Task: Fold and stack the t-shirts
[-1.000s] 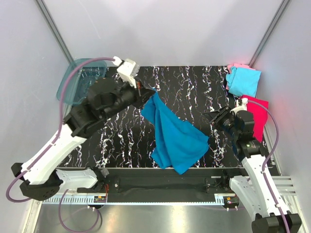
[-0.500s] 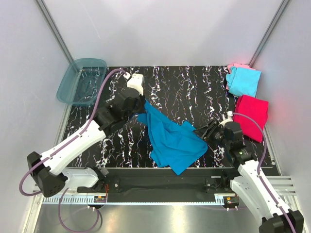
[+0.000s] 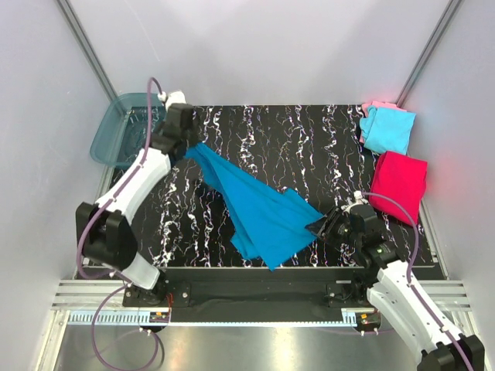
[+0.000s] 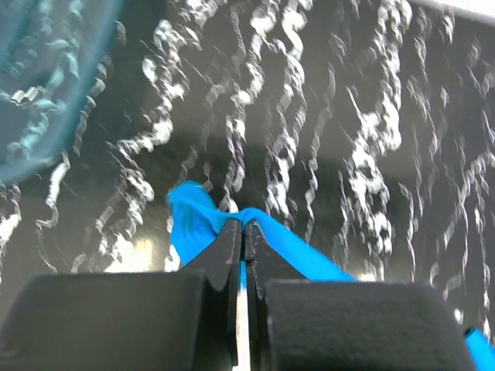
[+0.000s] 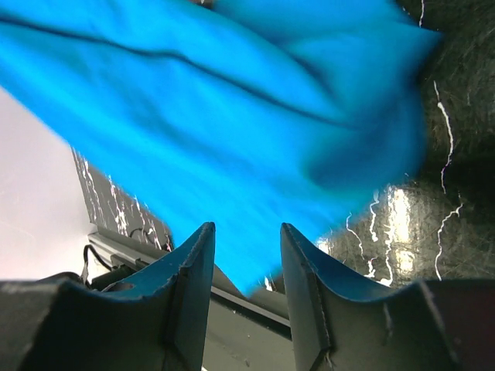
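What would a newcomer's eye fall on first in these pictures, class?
The big blue shirt stands out most, stretched slantwise across the black marbled table from the far left, where the left hand pinches a corner, to the near right, by the open right hand. Next come the bright red shirt at the right edge and the light cyan shirt on a pink shirt in the far right corner.

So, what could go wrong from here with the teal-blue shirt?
1. The left end effector pinches only a small fold of the teal-blue t-shirt; pulled taut, the cloth may slip out.
2. The right end effector is open at the shirt's bunched edge; closing could catch several layers, or none.
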Motion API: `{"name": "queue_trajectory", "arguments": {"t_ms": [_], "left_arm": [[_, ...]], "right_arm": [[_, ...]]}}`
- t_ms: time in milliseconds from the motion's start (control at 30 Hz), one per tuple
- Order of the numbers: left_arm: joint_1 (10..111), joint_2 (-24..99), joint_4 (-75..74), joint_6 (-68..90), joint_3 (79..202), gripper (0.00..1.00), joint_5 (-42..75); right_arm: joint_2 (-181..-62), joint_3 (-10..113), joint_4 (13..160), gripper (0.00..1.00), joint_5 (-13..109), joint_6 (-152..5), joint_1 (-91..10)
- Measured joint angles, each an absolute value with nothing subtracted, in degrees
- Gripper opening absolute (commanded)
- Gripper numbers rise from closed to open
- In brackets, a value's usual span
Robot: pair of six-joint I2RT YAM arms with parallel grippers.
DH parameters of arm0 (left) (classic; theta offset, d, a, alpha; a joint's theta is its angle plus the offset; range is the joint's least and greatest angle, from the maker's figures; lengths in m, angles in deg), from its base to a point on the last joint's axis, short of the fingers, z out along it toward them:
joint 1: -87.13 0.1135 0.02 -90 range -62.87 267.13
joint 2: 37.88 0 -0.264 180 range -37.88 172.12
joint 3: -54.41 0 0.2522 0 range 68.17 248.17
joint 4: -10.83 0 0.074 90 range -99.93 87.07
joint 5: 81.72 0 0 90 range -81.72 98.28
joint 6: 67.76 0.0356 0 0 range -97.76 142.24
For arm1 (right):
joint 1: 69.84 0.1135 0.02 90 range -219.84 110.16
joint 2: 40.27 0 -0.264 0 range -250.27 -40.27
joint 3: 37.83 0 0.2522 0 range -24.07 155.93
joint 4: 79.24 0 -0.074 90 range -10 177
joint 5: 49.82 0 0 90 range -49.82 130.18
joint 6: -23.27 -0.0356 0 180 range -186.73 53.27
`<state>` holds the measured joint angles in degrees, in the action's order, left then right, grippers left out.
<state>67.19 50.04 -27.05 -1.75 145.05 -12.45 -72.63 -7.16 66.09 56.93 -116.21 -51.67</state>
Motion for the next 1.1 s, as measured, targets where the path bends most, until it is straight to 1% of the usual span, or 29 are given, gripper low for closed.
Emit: {"name": "queue_trajectory", "arguments": {"t_ms": [133,267,367,467,567,733,933,1100], "left_arm": [[72.22,55.41,-27.84,-1.23,153.57,0.00,-10.83],[73.53,59.56,-27.64,-0.07,160.15,0.00,-10.18],[73.53,60.83,-27.27,-0.07,160.24,0.00,-9.28],[73.46,61.31,-25.92,-0.27,157.22,0.00,-7.90],[73.33,61.44,-25.68,-0.70,153.97,0.00,-6.77],[73.31,61.62,-25.70,-1.60,152.88,0.00,-5.48],[73.31,61.05,-26.18,-1.60,152.88,0.00,-5.43],[73.33,57.40,-26.55,-1.60,150.93,0.00,-5.46]], "right_arm": [[-73.15,-7.16,66.05,0.46,56.26,-115.88,-51.60],[-75.69,-7.14,66.18,0.46,56.19,-115.53,-51.56],[-78.73,-7.14,67.49,0.46,56.34,-115.53,-51.25],[-82.84,-7.21,71.03,0.46,56.34,-115.57,-49.68],[-89.20,-7.25,75.93,0.45,55.88,-115.90,-46.23],[-102.86,-5.24,83.90,0.45,53.11,-117.17,-35.85],[-117.28,4.27,92.25,0.44,47.32,-119.42,-23.41],[-126.40,13.12,97.26,0.43,43.97,-120.03,-19.67]]}}
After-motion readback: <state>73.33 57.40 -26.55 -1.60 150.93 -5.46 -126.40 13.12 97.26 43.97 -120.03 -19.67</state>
